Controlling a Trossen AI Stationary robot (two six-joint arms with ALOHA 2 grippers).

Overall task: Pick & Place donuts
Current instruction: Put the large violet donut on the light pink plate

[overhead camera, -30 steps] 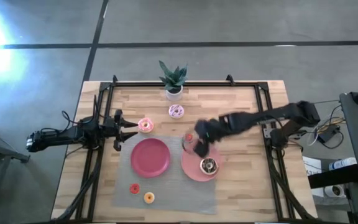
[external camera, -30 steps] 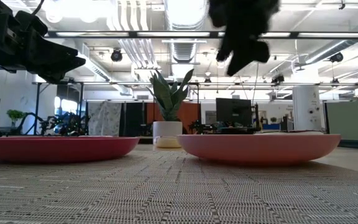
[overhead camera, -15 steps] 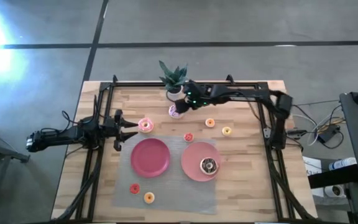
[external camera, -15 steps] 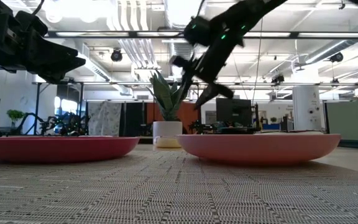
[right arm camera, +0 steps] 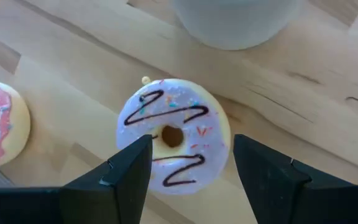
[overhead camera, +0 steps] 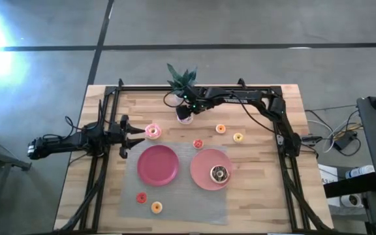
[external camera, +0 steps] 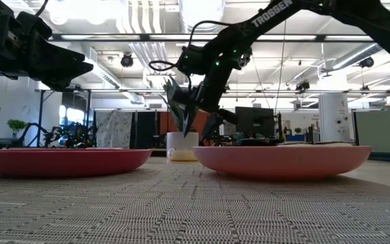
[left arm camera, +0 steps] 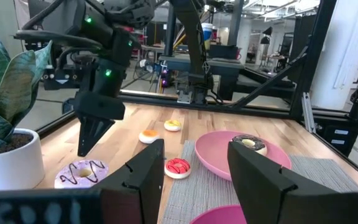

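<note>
**High view: right hand over the sprinkled donut at the far table edge**

High view first: I have the right hand (overhead camera: 185,112) stretched across the wooden slatted table (overhead camera: 260,196) to its far edge, hanging above the pale pink sprinkled donut with dark zigzag icing (overhead camera: 185,117). That donut lies flat on the wood, hole upward, just beside the white pot of the green potted plant (overhead camera: 182,83), so there is little room on the far side and open wood toward the near side. Being a ring, it has no long axis to speak of. My right wrist view shows the two dark fingers (right arm camera: 124,167) spread apart, one on either side of the donut (right arm camera: 173,134), not touching it.

The left hand (overhead camera: 130,134) waits at the left edge, fingers parted and empty, with the pink-iced donut on a yellow base (overhead camera: 153,132) just beside its tips.

On the grey woven mat (overhead camera: 175,199) sit the round red plate (overhead camera: 158,164) and the round pink plate (overhead camera: 201,171); the chocolate brown donut (overhead camera: 219,173) lies flat on the pink one. Between the plates and the far edge lie a tiny red ring (overhead camera: 198,143), a tiny orange ring (overhead camera: 220,128) and a tiny yellow ring (overhead camera: 238,137), well apart. Two more small rings, red (overhead camera: 141,197) and orange (overhead camera: 156,207), lie near the mat's near edge.
</note>
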